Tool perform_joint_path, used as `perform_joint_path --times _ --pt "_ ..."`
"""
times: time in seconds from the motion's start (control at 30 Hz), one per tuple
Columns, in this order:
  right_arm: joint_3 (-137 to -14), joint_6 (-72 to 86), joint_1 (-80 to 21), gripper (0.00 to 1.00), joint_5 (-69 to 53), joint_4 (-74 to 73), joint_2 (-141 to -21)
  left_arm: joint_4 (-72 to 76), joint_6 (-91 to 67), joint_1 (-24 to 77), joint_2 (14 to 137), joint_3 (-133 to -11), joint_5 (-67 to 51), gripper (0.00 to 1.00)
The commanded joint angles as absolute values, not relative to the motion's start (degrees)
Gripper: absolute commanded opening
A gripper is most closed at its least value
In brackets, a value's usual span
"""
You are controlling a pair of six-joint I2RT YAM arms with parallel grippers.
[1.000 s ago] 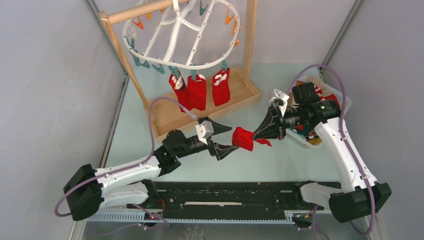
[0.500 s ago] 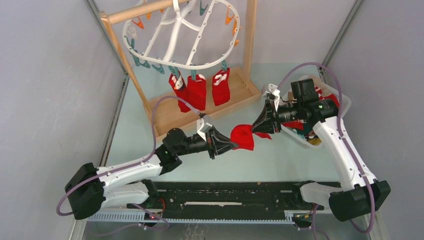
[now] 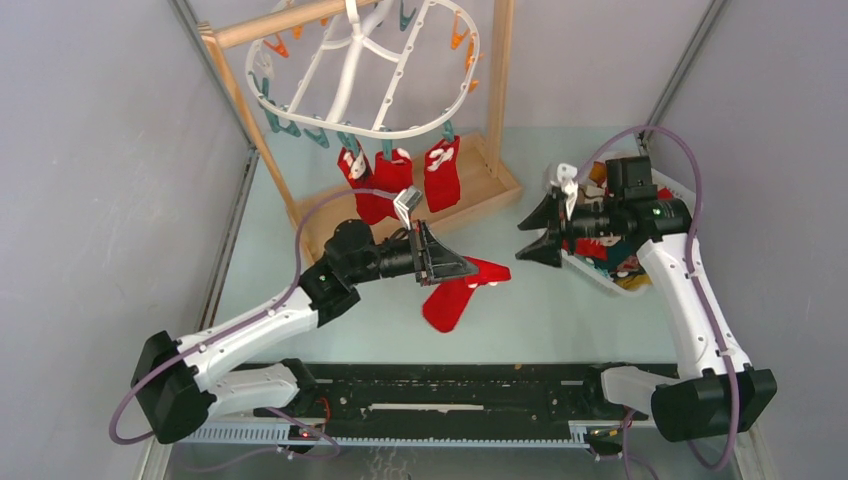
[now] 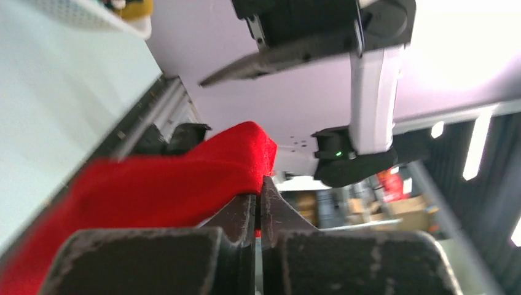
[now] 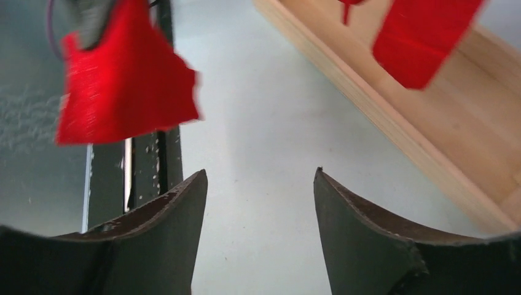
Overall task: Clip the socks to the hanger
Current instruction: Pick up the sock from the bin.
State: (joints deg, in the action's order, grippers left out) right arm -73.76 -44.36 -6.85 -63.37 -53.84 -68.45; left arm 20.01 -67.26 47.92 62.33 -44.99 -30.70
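A red sock (image 3: 452,297) hangs from my left gripper (image 3: 472,268), which is shut on its upper edge over the middle of the table. In the left wrist view the sock (image 4: 166,184) drapes left from the closed jaws of the left gripper (image 4: 259,195). My right gripper (image 3: 530,238) stands open and empty to the right, apart from the sock; its wrist view shows the right gripper (image 5: 259,177) with wide jaws and the sock (image 5: 123,80) ahead on the left. The white oval hanger (image 3: 365,70) hangs at the back with three red socks (image 3: 393,182) clipped to its near rim.
The hanger hangs from a wooden stand with a tray base (image 3: 470,205) at the back centre. A white basket (image 3: 600,277) holding more socks sits at the right, under the right arm. Grey walls close in both sides.
The right gripper opened, released the red sock and drew back to the right. The left gripper shut on the sock and lifted it toward the stand; the sock now dangles from it alone.
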Motion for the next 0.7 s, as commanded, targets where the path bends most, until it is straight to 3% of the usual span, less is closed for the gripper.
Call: perform_joint_path --times 0.0,0.17,0.67 --pt "-73.77 -76.75 -8.86 0.74 -74.08 -71.81 -66.67 18.21 -90.99 47.06 63.01 -43.39 -32.75 0.00" --pt "-73.16 -82.46 -11.12 0.76 -75.90 -73.69 -66.20 23.34 -102.62 47.07 61.34 -37.10 -29.77 0.00" --pt "-70.59 -74.12 -22.40 0.72 -71.66 -65.97 -66.20 27.68 -107.32 47.05 58.91 -33.11 -27.21 0.00"
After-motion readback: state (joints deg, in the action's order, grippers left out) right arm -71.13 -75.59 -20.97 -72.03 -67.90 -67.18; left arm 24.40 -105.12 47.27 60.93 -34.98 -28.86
